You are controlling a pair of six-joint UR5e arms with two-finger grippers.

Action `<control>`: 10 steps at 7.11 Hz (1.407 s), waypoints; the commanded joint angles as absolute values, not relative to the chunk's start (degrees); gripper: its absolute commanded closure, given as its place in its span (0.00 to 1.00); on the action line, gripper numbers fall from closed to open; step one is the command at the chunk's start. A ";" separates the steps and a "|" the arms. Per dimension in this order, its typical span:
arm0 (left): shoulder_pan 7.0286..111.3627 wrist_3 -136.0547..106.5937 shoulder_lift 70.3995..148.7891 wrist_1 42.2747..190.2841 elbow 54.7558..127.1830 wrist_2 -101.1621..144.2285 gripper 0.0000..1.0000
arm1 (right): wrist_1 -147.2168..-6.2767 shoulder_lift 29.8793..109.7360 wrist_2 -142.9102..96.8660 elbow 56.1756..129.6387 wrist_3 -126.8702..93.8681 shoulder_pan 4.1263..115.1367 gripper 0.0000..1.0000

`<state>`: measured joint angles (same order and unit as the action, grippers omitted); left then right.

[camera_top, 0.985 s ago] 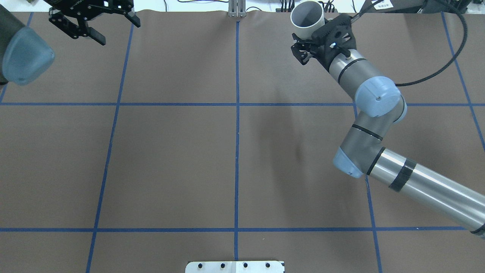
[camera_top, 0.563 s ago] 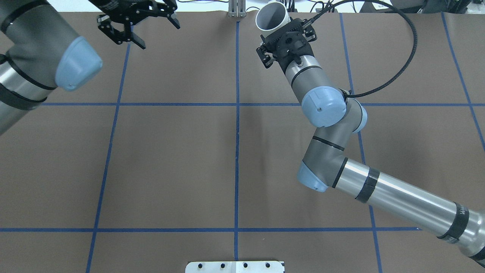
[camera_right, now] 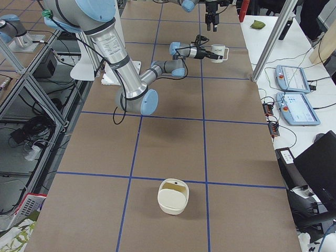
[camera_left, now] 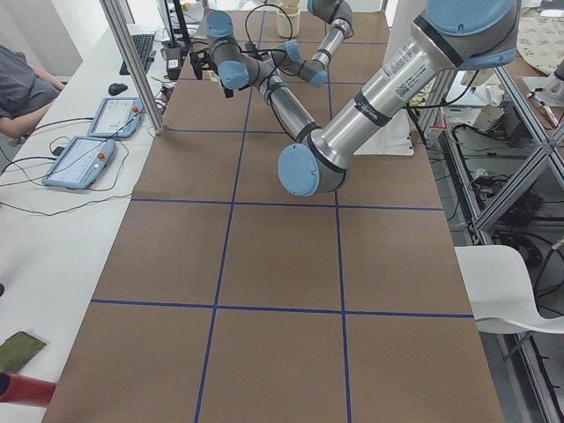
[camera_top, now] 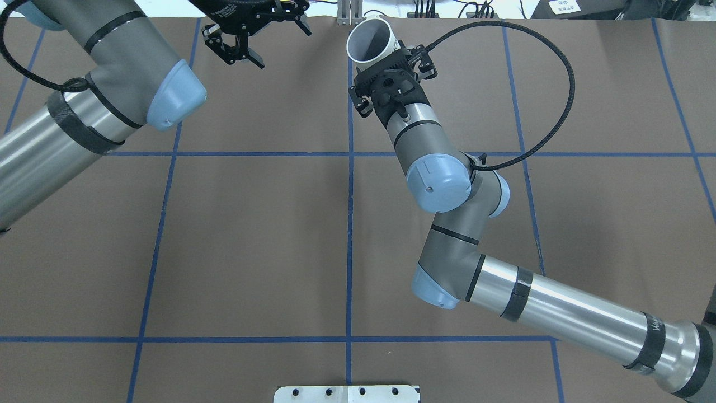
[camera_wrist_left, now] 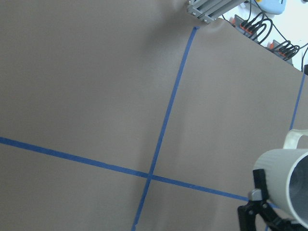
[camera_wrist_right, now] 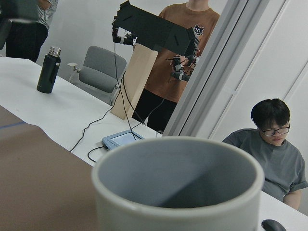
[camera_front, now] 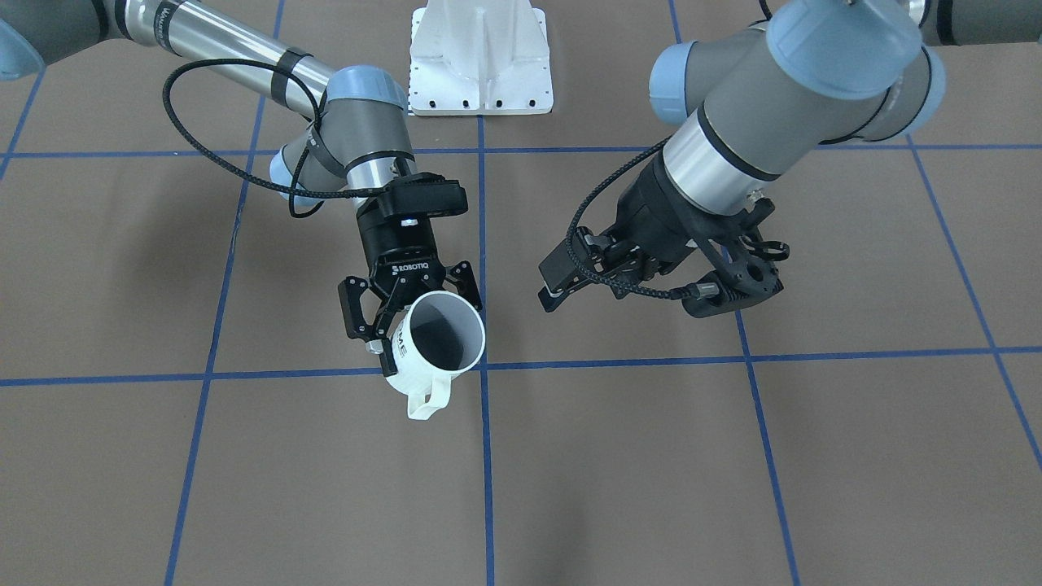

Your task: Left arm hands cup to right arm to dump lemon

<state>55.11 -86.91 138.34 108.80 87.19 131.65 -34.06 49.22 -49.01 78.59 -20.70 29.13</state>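
Observation:
The cup [camera_front: 435, 338] is a white mug, grey inside, with a loop handle and black letters "ME" showing. My right gripper [camera_front: 411, 321] is shut on it and holds it tilted above the table near the far centre line; it also shows in the overhead view [camera_top: 369, 40] and the right wrist view [camera_wrist_right: 178, 192]. No lemon shows; the part of the cup's inside that I see is bare. My left gripper [camera_top: 267, 34] is open and empty, to the left of the cup and apart from it. The cup shows at the edge of the left wrist view [camera_wrist_left: 288, 185].
A cream container [camera_right: 173, 196] stands on the table toward my right end. The white base plate [camera_front: 480, 57] is at my side. A metal post [camera_top: 349, 11] stands at the far edge, with tablets [camera_right: 291, 79] and people beyond.
My right arm has carried the cup leftward along the far edge to the centre line. My left arm has swung rightward toward it, its gripper still open.

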 commanded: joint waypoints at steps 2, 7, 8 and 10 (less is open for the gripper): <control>53.36 -87.80 139.92 109.34 85.79 129.12 0.00 | -37.09 47.82 -46.50 78.93 -18.82 27.07 0.69; 50.20 -87.71 139.92 112.48 85.61 127.10 0.22 | -37.09 46.23 -45.35 78.93 -18.63 26.02 0.68; 49.92 -87.71 140.01 112.59 85.69 127.09 0.30 | -37.09 46.23 -45.35 78.93 -18.63 26.02 0.68; 49.66 -87.71 140.01 112.59 85.78 127.09 0.49 | -37.09 46.23 -45.26 78.93 -18.63 26.02 0.68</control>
<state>49.84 -87.71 139.99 112.50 85.71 127.14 -37.09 46.24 -45.33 78.93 -18.63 26.02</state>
